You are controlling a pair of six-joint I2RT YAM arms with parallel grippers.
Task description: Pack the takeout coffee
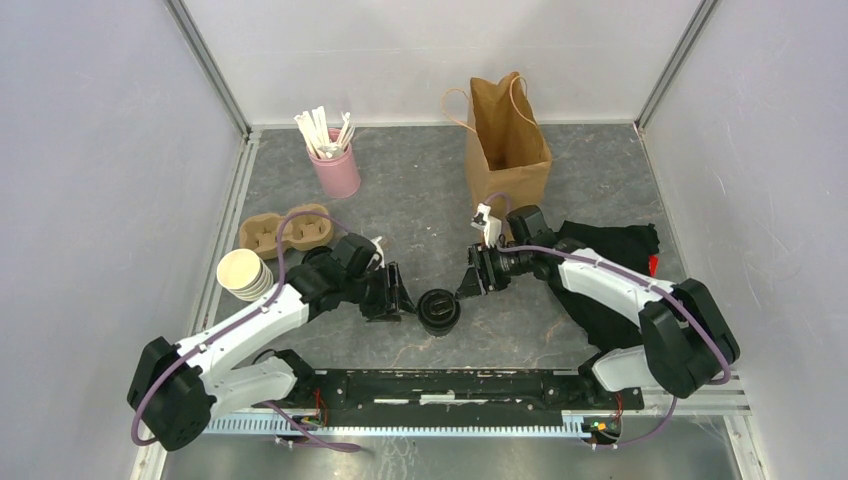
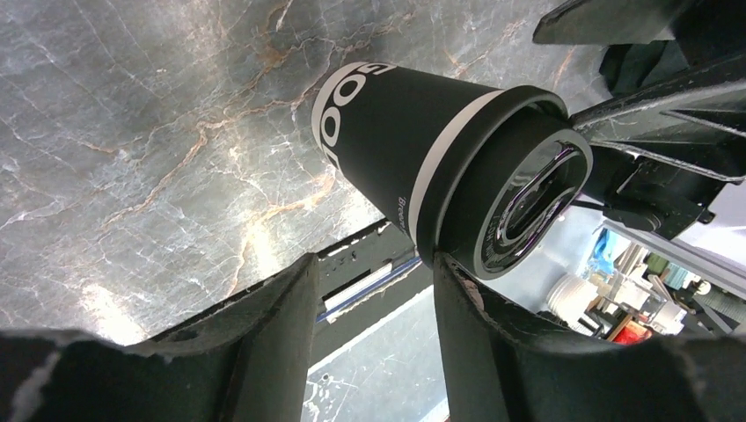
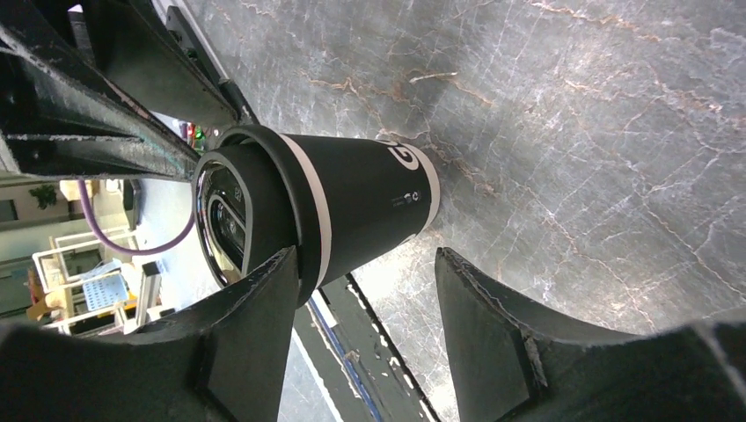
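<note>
1. The takeout coffee stands upright on the table, close to the middle of its near edge. Its black lid is on, with the pale rim showing as a band just below.
2. It is flanked on both sides. The left gripper is just beside it on one side and the right gripper just beside it on the other, both at about lid height.
3. The left gripper's fingers stand moderately apart with nothing between them. The lid's edge sits just past one tip, and we cannot tell whether they touch.
4. The right gripper's fingers are likewise parted and empty. The cup lies ahead of them, its lid end overlapping one tip in the wrist view.
5. We judge that neither gripper holds the cup. The two-sided approach probably serves to steady it or check the lid before one arm takes it.
6. Both arms stretch forward from their bases and bend inward. Their forearms are low over the table and their wrists are turned so the fingers point sideways at the cup.
7. Farther out, a brown paper bag stands open near the far edge, well apart from the cup, and is likely where the cup will go.
8. A cup carrier and a stack of pale cups sit by the left edge.
9. A pink cup of white sticks stands toward the far left corner.
10. A black cloth lies by the right edge.
</note>
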